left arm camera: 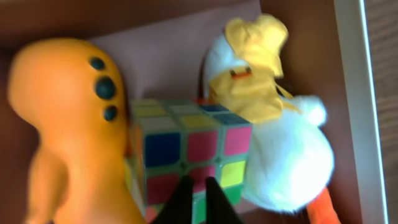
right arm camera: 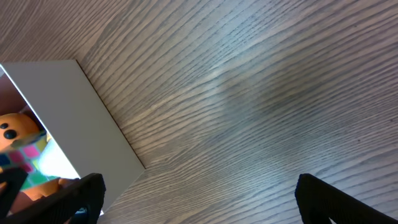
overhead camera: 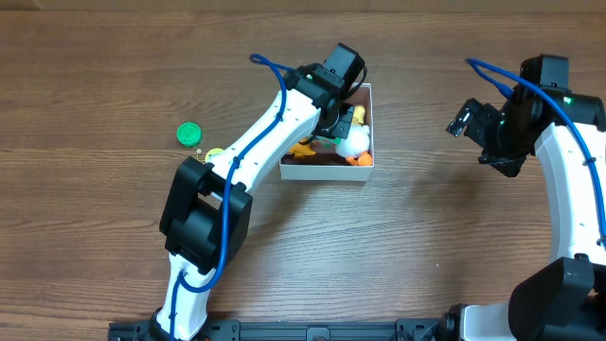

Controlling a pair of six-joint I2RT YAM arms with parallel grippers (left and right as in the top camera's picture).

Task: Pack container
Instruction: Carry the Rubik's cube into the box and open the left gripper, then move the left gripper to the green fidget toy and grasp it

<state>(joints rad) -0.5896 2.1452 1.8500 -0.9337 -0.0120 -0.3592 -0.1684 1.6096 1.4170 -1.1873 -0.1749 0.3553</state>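
Note:
The container (overhead camera: 327, 171) is a white-walled square box with a pink-mauve inside, at the table's middle back. It holds an orange toy (left arm camera: 62, 124), a colour cube (left arm camera: 186, 149) and a white duck plush (left arm camera: 280, 149) with a yellow hat and scarf. My left gripper (left arm camera: 198, 186) reaches down into the box (left arm camera: 351, 93), its fingers close together just above the cube with nothing between them. In the overhead view the left wrist (overhead camera: 339, 85) covers much of the box. My right gripper (overhead camera: 471, 121) is open and empty above bare table, right of the box (right arm camera: 81, 118).
A green round piece (overhead camera: 190, 134) and a small yellow-green piece (overhead camera: 215, 152) lie on the table left of the left arm. The table is dark wood grain.

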